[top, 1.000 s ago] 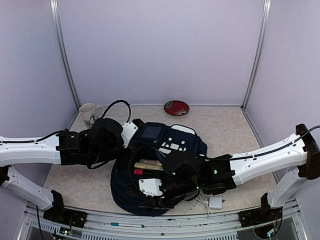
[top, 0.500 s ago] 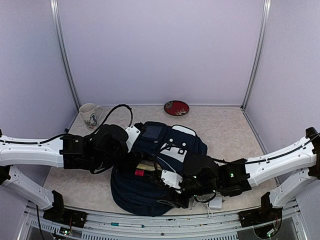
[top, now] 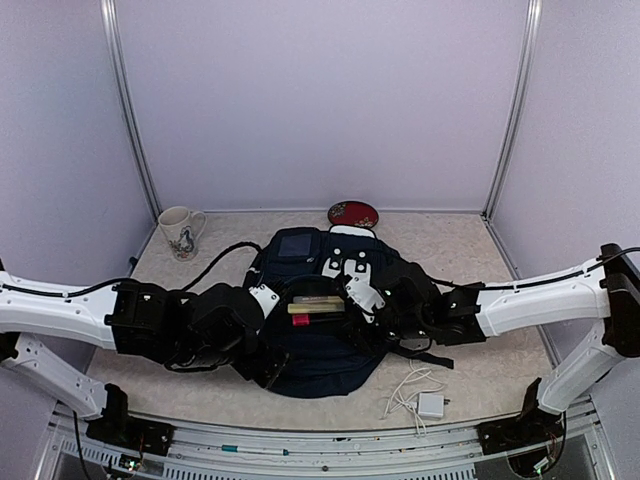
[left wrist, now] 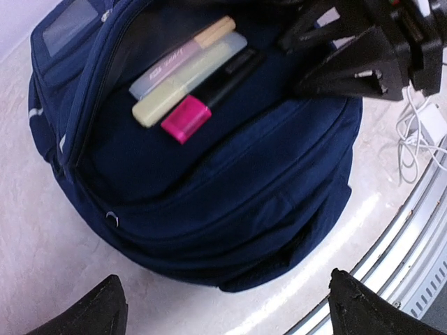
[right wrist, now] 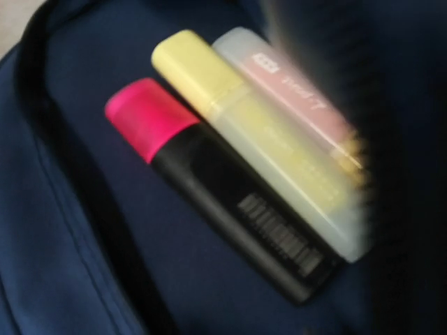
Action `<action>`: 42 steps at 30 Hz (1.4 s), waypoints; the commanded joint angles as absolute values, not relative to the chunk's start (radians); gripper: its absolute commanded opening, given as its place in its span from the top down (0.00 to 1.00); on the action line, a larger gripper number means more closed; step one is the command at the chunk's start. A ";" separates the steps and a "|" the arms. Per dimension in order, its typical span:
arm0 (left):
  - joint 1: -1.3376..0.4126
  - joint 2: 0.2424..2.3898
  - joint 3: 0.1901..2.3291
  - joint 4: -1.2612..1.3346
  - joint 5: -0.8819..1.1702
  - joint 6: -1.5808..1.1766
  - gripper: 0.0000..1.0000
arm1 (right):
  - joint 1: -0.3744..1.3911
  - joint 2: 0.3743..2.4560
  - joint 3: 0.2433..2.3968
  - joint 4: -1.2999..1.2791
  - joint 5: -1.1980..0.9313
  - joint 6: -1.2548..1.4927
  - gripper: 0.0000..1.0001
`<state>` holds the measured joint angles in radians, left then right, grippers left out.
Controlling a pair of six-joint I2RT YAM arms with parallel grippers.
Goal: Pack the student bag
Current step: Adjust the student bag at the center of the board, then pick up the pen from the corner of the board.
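the student bag [top: 316, 354] lies flat in the middle of the table [top: 478, 262], between the two arms, with its main compartment unzipped and gaping toward the top camera. three markers lie side by side in the opening and touch one another: a black highlighter with a pink cap [left wrist: 208, 102], a yellow highlighter [left wrist: 187, 82] and a pale translucent pen [left wrist: 180, 57].

the left gripper [left wrist: 227, 310] hovers at the bag's 7 o'clock edge. its fingers are spread as wide as they go, with nothing between them and only the bag's rounded side and bare table below.

the right gripper [left wrist: 298, 65] reaches in from 3 o'clock, its black fingers at the rim of the opening, just beside the markers. the jaws look partly apart. its own wrist view is smeared by a dark blur, so i cannot tell whether it pinches the bag's fabric or grips nothing.

a white mug [top: 180, 231] stands at the bag's 10 o'clock, well apart. a red dish [top: 352, 214] sits near its 12 o'clock. a white charger with a coiled cable [top: 428, 403] lies at 4 o'clock.
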<state>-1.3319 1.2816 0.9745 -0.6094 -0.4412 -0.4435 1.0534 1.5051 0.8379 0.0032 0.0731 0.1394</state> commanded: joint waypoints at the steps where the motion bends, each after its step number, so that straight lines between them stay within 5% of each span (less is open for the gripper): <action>1: -1.347 1.240 0.984 -0.754 -0.399 -0.634 0.02 | 1.043 1.504 0.901 -0.066 0.042 0.116 0.54; 6: -1.389 1.233 0.915 -0.820 -0.294 -0.837 0.12 | 1.169 1.423 0.918 -0.171 -0.006 0.109 0.60; 12: -1.461 1.226 0.839 -0.922 -0.207 -1.045 0.52 | 1.381 1.426 0.946 -0.168 -0.204 0.109 0.64; 15: -1.466 1.208 0.797 -0.929 -0.152 -1.087 0.63 | 1.429 1.507 0.985 -0.122 -0.199 0.112 0.67; 25: -1.495 1.197 0.606 -0.845 -0.006 -1.149 0.73 | 1.508 1.906 1.224 -0.130 -0.192 0.065 0.72; 34: -1.508 1.111 0.489 -0.722 0.083 -1.197 0.74 | 1.546 2.019 1.277 -0.198 -0.183 0.024 0.64; 42: -1.499 1.052 0.505 -0.827 0.004 -1.231 0.74 | 1.562 2.053 1.298 -0.267 -0.112 0.015 0.68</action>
